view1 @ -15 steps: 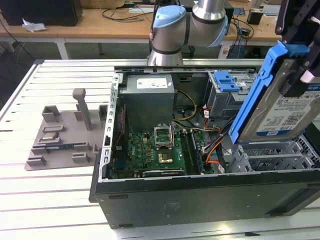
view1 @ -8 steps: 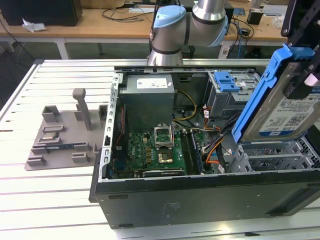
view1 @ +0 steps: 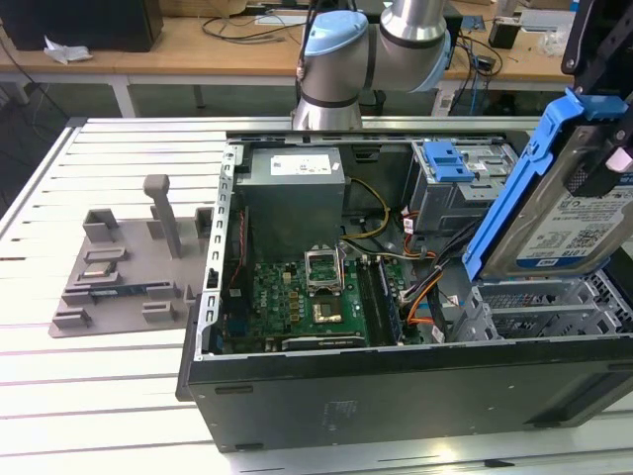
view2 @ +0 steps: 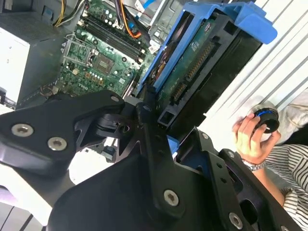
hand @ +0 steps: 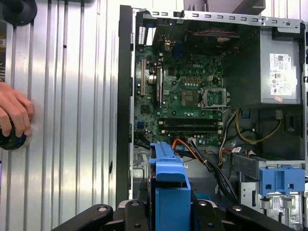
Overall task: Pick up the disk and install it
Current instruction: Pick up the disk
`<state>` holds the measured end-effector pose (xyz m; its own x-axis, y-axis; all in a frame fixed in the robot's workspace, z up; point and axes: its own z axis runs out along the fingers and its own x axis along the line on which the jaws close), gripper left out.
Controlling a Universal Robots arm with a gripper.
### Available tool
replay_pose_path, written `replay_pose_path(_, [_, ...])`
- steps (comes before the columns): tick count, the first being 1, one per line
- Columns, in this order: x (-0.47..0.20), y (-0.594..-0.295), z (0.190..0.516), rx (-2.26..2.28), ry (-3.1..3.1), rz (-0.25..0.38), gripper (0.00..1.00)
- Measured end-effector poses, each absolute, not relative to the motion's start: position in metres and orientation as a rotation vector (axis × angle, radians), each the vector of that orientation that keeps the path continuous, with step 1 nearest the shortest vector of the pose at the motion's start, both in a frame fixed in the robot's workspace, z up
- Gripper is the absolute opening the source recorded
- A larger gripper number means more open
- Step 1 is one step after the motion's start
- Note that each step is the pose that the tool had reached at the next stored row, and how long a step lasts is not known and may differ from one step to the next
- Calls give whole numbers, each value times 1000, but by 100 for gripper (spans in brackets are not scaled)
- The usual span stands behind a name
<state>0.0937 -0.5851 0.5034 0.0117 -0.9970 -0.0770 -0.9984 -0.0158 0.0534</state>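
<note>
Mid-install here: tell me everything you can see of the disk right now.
The disk is a flat silver-metal hard drive with a white-and-blue barcode label, framed by a bright blue plastic carrier. The second wrist view shows its greenish circuit-board underside. The claw is shut on one end, holding it tilted steeply above the metal drive cage at the exterior view's right of the open computer case; nothing else visibly touches it.
</note>
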Motion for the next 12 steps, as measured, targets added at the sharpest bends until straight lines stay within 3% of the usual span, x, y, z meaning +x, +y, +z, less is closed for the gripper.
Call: replay_pose_path(12, [112, -584, 497, -2223, 2193, 143, 37])
